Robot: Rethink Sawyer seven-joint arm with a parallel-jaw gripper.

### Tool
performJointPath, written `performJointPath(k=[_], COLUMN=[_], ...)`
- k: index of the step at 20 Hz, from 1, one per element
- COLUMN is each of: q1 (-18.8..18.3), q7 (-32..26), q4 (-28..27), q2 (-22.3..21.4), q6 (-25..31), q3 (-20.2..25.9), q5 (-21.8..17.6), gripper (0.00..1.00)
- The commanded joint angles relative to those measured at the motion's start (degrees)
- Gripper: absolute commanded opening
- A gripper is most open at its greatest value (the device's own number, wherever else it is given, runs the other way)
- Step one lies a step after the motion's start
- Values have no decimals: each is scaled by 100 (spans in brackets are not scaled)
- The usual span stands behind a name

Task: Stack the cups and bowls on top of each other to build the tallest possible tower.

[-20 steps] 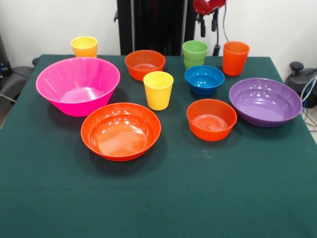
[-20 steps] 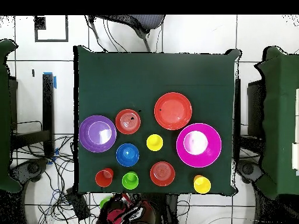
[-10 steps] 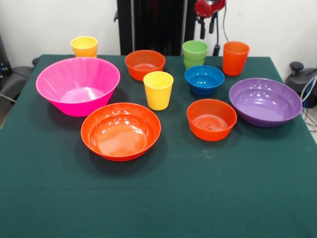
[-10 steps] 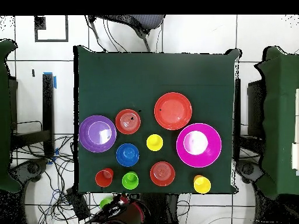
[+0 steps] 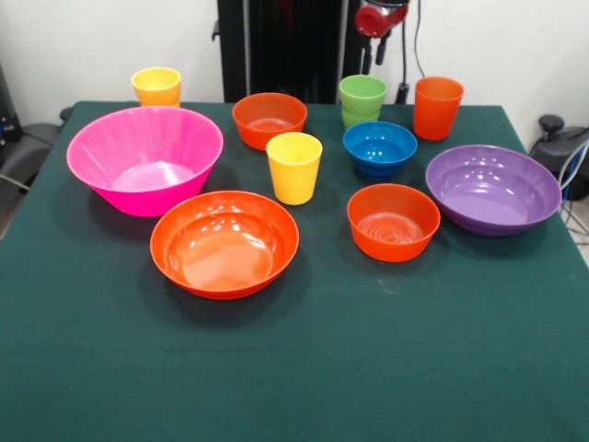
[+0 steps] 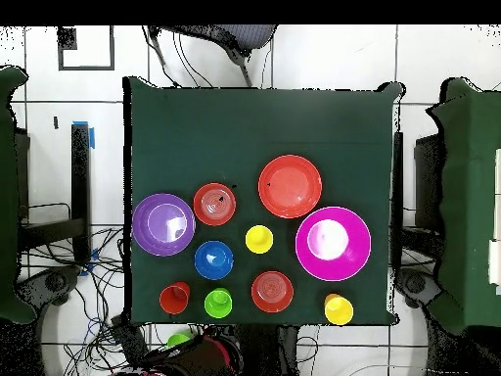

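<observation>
All cups and bowls stand singly and upright on the green cloth; no tower shows. Front row: wide orange bowl (image 5: 225, 243), small orange bowl (image 5: 393, 221), purple bowl (image 5: 492, 189). Behind them are the pink bowl (image 5: 144, 158), a yellow cup (image 5: 294, 167) and the blue bowl (image 5: 379, 147). At the back stand another yellow cup (image 5: 156, 87), a second small orange bowl (image 5: 269, 119), the green cup (image 5: 363, 99) and the orange cup (image 5: 437, 107). My gripper (image 5: 374, 55) hangs open and empty behind and above the green cup.
The green cloth (image 5: 368, 368) covers the whole table. A dark chair (image 5: 23, 147) sits off the left edge and cables (image 5: 572, 161) off the right edge. In the overhead view the arm (image 6: 201, 354) lies just beyond the table's bottom edge.
The gripper has shifted a little to the left in the front view, toward the green cup. The cups and bowls have not moved.
</observation>
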Motion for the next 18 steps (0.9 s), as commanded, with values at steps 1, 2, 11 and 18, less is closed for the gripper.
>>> performJointPath(k=[1, 2, 11, 18], q1=[110, 130, 266, 415], q7=[819, 825, 838, 830], q4=[-873, -895, -917, -961], q2=[357, 406, 569, 734], q6=[-204, -237, -675, -887], q3=[139, 113, 51, -8], q5=[437, 449, 514, 607], gripper=[100, 100, 100, 100])
